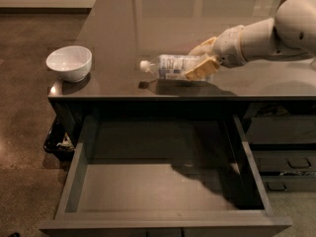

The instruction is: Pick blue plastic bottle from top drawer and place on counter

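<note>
The blue plastic bottle (170, 66) lies on its side just above the counter (148, 19), cap pointing left, its shadow right beneath it. My gripper (200, 60) comes in from the right and is shut on the bottle's base end, cream fingers (196, 72) above and below it. The top drawer (163, 186) stands pulled open below the counter's front edge, its grey floor bare.
A white bowl (69, 62) stands on the counter's front left corner. Smaller dark drawers with handles (289, 162) sit at the right of the open drawer. My white arm (276, 31) reaches across the counter's right side. Brown floor lies at the left.
</note>
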`<control>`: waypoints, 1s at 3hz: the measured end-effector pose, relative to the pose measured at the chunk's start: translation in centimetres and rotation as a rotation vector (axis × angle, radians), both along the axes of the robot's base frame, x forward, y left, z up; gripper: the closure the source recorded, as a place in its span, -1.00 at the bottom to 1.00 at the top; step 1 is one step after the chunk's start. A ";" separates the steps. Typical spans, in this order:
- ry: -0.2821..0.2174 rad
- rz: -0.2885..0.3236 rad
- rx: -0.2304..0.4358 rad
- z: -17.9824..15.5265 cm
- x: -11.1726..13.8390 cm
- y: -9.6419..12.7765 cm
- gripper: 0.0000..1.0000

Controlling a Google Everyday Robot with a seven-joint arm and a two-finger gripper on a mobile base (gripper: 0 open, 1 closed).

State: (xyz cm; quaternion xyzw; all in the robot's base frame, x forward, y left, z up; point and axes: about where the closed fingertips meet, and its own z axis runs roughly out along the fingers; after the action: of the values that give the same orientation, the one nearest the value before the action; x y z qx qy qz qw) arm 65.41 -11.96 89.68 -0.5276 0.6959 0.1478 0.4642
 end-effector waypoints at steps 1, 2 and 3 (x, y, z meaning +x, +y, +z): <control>-0.001 0.009 0.010 0.2 0.0 0.7 0.63; -0.001 0.009 0.010 0.2 0.0 0.7 0.16; -0.001 0.009 0.010 0.2 0.0 0.7 -0.30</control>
State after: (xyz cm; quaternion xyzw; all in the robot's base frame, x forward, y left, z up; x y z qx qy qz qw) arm 65.37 -11.25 89.92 -0.5284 0.6926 0.1534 0.4664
